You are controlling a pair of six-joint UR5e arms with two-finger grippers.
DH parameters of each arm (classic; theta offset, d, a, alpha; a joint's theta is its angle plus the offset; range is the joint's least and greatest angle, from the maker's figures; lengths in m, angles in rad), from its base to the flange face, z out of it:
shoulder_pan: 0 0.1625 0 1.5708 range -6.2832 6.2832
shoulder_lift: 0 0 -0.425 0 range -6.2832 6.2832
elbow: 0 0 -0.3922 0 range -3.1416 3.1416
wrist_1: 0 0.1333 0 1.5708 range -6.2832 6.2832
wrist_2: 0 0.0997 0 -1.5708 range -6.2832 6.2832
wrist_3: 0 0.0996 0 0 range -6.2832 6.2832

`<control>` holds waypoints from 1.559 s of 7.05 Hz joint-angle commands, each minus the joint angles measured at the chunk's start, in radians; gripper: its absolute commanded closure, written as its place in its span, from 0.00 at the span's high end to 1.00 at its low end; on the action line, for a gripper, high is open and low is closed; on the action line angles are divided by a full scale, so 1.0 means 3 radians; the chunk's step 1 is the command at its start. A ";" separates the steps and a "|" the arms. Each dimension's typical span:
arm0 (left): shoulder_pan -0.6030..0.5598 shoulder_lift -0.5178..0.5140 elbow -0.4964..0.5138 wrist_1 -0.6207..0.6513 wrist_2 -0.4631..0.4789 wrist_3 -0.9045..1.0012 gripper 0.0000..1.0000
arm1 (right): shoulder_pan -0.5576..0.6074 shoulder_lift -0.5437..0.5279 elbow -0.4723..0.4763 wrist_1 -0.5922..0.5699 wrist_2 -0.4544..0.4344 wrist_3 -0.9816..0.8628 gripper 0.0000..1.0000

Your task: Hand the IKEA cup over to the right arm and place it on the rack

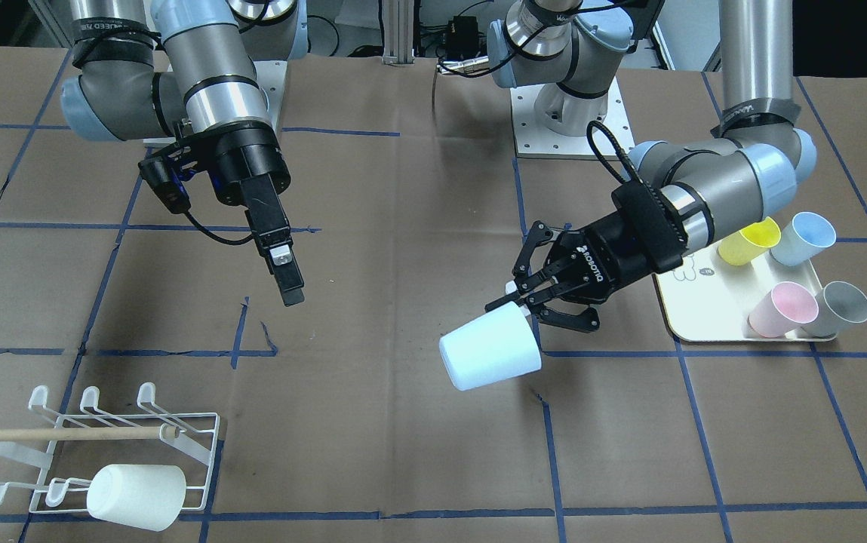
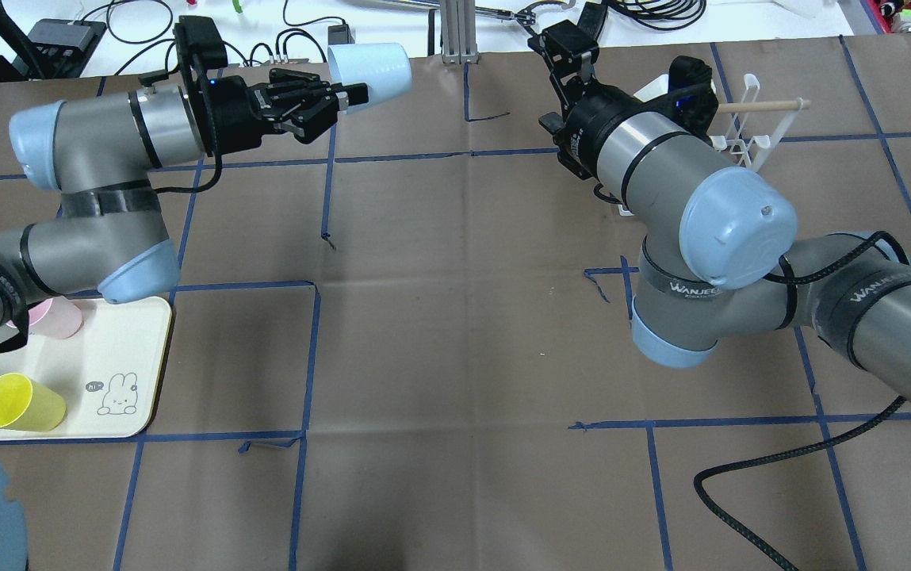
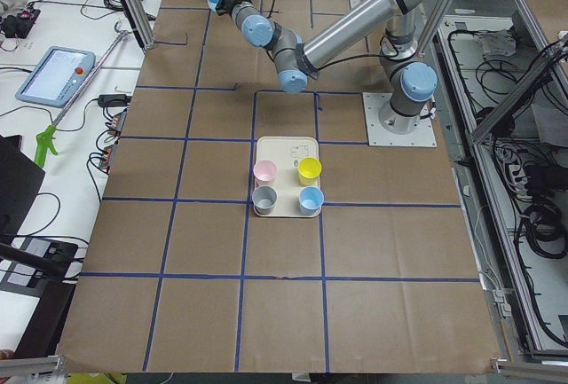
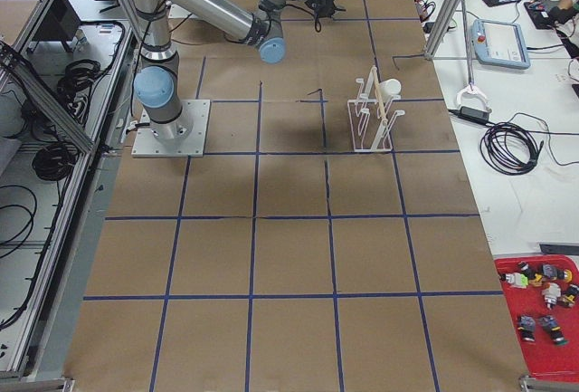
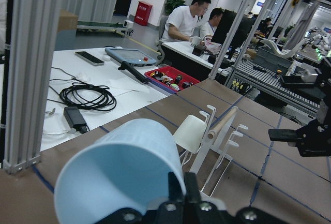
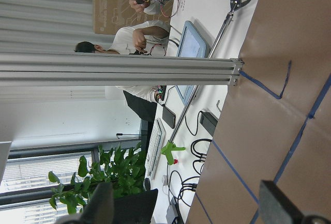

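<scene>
Item: pale blue cup [image 1: 490, 351], airborne, mid-table. L gripper [image 1: 530, 308] pinched on its rim; long axis and base end aimed across at R gripper [image 1: 287, 280], which is well apart, jaws spread wide, empty. Rack [image 1: 210, 445] lies beyond, on R gripper's side.

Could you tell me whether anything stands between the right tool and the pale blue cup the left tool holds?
Nothing visible does. The right tool is open, and only bare table cover shows between it and the pale blue cup gripped by the left tool.
</scene>
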 commanded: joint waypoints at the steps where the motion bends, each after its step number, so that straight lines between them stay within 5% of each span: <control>1: -0.0137 0.0020 -0.0437 0.0767 -0.0059 -0.0029 0.04 | 0.0147 0.0005 0.0005 0.0001 -0.0020 0.0362 1.00; 5: -0.0235 0.0101 -0.0520 0.0800 -0.0049 -0.0151 0.04 | 0.0188 0.0000 0.0307 -0.0147 -0.0026 0.0362 1.00; 11: -0.0271 0.0101 -0.0525 0.0800 -0.0044 -0.0198 0.04 | 0.0337 0.0005 0.0266 -0.0142 -0.0046 0.0572 0.99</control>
